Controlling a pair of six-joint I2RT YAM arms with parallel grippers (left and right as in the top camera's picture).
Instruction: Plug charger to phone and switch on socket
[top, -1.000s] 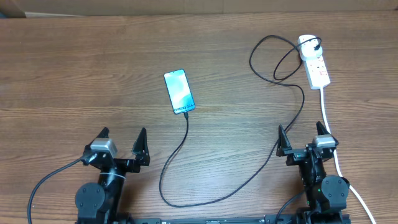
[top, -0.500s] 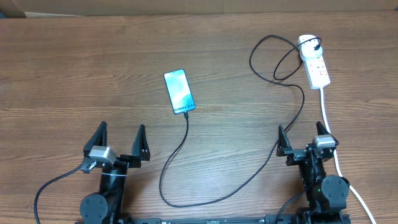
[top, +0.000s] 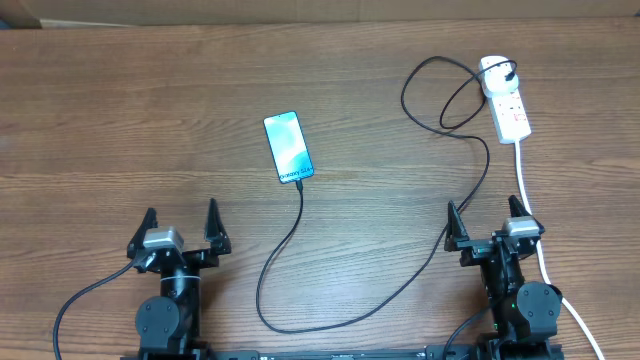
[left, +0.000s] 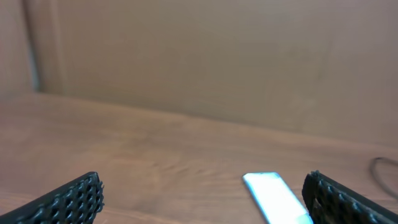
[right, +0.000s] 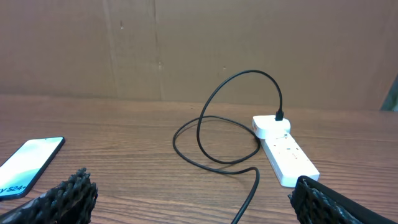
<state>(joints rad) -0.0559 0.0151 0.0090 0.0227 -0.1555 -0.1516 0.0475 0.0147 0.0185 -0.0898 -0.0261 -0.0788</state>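
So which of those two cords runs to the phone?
The thin black charger, looping to the phone's lower end; the thick white cord only leaves the socket.

Wood table (top: 120, 110) — matt, glossy phone (top: 288, 147)

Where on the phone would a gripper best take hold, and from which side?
Across its two long edges near mid-length, coming down from above. The phone lies flat, screen up, so only those thin edges offer opposing faces; the charger meets its near short end, which likely rules out an end-to-end pinch.
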